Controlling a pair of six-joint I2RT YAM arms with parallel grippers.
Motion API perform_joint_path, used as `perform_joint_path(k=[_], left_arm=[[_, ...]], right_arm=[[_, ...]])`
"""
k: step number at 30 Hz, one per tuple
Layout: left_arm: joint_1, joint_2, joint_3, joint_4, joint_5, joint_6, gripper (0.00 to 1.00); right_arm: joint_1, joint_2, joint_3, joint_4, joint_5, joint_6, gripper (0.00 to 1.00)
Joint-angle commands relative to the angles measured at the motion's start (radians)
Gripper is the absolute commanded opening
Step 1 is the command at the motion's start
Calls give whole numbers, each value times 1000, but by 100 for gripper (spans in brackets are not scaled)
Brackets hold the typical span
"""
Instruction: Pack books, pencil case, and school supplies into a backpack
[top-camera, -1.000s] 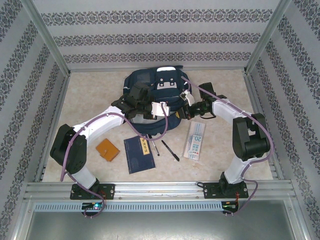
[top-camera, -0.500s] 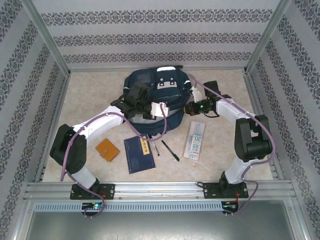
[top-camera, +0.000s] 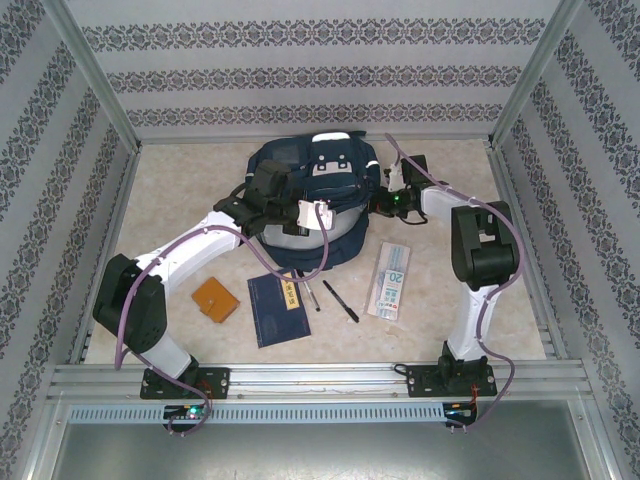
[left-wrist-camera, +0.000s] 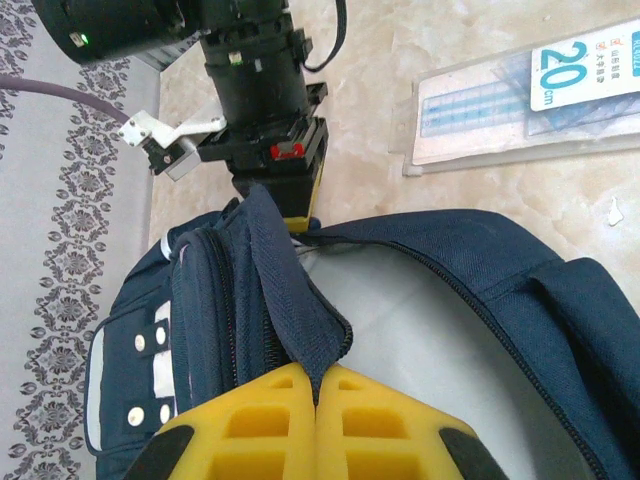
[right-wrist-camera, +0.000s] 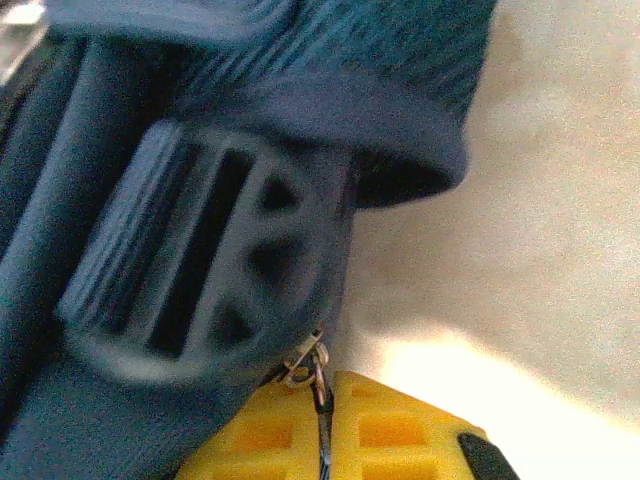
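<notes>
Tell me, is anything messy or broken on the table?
Nothing is spilled or broken. The orange booklet, navy book, two pens and pencil case just lie loose and a bit crooked in front of the backpack, not packed yet.

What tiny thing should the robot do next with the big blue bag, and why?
Probably the right gripper should draw the metal zipper pull it pinches along the large navy-blue fabric backpack, while the left gripper, shut on the opening's fabric edge, holds it taut. The thin navy book and pale pencil pouch lie outside.
</notes>
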Motion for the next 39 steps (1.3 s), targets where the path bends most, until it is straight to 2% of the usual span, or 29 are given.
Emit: perform_joint_path(k=[1, 5, 7, 11, 15, 19, 24, 29, 32, 35, 36, 37, 38, 39], left_arm=[[4, -74, 67, 58, 130, -30, 0], [4, -64, 61, 100, 141, -63, 0], [4, -62, 52, 124, 153, -80, 0], [5, -53, 43, 156, 150, -116, 0], [7, -29, 39, 216, 135, -165, 0], [7, -1, 53, 241, 123, -183, 0], [7, 32, 68, 248, 100, -181, 0], [4, 84, 57, 284, 83, -206, 0], [4, 118, 37, 352, 56, -299, 0], [5, 141, 8, 426, 14, -406, 0], [6, 146, 0, 442, 2, -429, 0], [3, 153, -9, 455, -9, -451, 4], [1, 157, -16, 453, -14, -461, 17], [-2, 157, -18, 443, -12, -460, 31]], right_arm=[[-38, 43, 13, 94, 155, 100, 10], [-57, 19, -14, 102, 208, 123, 22], [-82, 12, -23, 97, 203, 162, 23], [-119, -6, -26, 85, 125, 203, 32], [-144, -71, -64, 50, 102, 217, 41], [-182, -154, -117, -2, 39, 248, 44], [-168, -315, -220, -115, 25, 291, 47], [-74, -515, -335, -200, 93, 237, 51], [63, -617, -340, -323, 287, 68, 54], [179, -728, -421, -299, 443, 21, 59], [190, -762, -448, -286, 439, 32, 62], [190, -798, -478, -271, 397, 48, 73], [182, -828, -506, -250, 328, 57, 95], [168, -849, -531, -234, 266, 83, 98]])
